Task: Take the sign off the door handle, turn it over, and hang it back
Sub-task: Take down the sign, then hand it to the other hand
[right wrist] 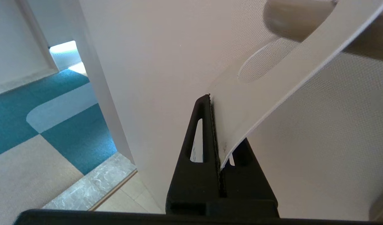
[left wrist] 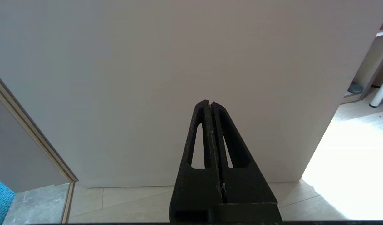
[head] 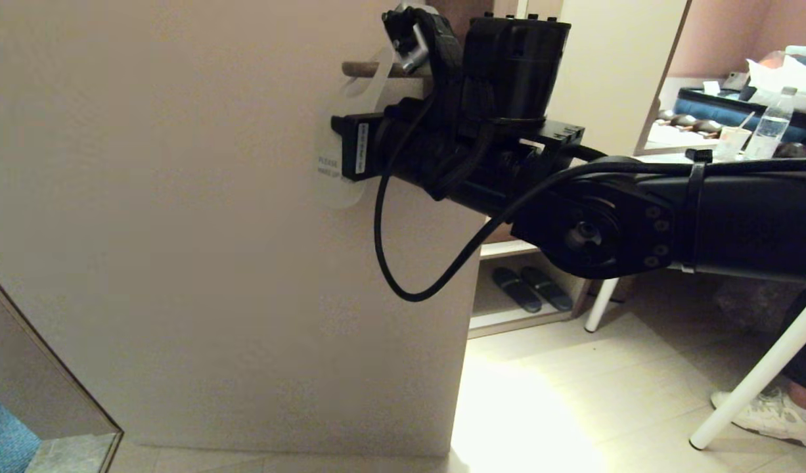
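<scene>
Pinching the pale sign (right wrist: 266,103) by its edge between closed fingers, the right hand (right wrist: 214,131) holds it looped on the door handle (head: 366,69), probably to slide it off, while the left hand (left wrist: 211,125), pressed together and empty, idles facing the door (left wrist: 147,78).

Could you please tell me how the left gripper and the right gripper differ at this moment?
The left gripper holds nothing; the right gripper is clamped on the sign, a pale card hanging from the door handle. The left gripper is parked low before bare door; the right gripper is raised near the door handle. Both are shut.
</scene>
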You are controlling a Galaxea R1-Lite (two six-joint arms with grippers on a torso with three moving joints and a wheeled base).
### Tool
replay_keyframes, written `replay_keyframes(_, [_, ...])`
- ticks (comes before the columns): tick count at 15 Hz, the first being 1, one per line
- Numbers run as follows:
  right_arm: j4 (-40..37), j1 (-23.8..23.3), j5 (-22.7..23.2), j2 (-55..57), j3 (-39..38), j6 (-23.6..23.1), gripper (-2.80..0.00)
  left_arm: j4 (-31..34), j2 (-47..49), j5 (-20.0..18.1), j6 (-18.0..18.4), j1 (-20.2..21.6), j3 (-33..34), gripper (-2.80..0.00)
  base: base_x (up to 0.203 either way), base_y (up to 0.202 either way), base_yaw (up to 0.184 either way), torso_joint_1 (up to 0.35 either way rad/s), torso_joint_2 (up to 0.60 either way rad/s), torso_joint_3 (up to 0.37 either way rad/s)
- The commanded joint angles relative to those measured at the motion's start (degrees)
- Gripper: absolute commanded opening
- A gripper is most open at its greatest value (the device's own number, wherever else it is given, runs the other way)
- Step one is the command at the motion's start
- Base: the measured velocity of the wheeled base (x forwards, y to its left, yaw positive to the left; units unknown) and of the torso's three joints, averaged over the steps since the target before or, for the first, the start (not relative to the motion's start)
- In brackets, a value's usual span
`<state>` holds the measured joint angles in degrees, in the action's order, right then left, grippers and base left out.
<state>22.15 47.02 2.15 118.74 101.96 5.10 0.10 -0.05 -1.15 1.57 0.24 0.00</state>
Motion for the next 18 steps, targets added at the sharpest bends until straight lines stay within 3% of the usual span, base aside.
replay_keyframes(1, [0.1,0.3,0.1,0.4,0.1,-0.8,-2.80,0.0,0.0,0.0,0.0,0.0,0.0,-2.80,0.000,0.000,0.000,0.000,0.00,0.000])
replay_keyframes(9, [0.3,0.2,0.2,0.3,-0.3,-4.4,-2.80,0.0,0.0,0.0,0.0,0.0,0.0,-2.80,0.000,0.000,0.000,0.000,0.00,0.000])
replay_keyframes(18, [0.3,0.2,1.9,-0.2,-0.5,-4.3,-2.80,0.0,0.0,0.0,0.1,0.0,0.0,-2.80,0.000,0.000,0.000,0.000,0.00,0.000])
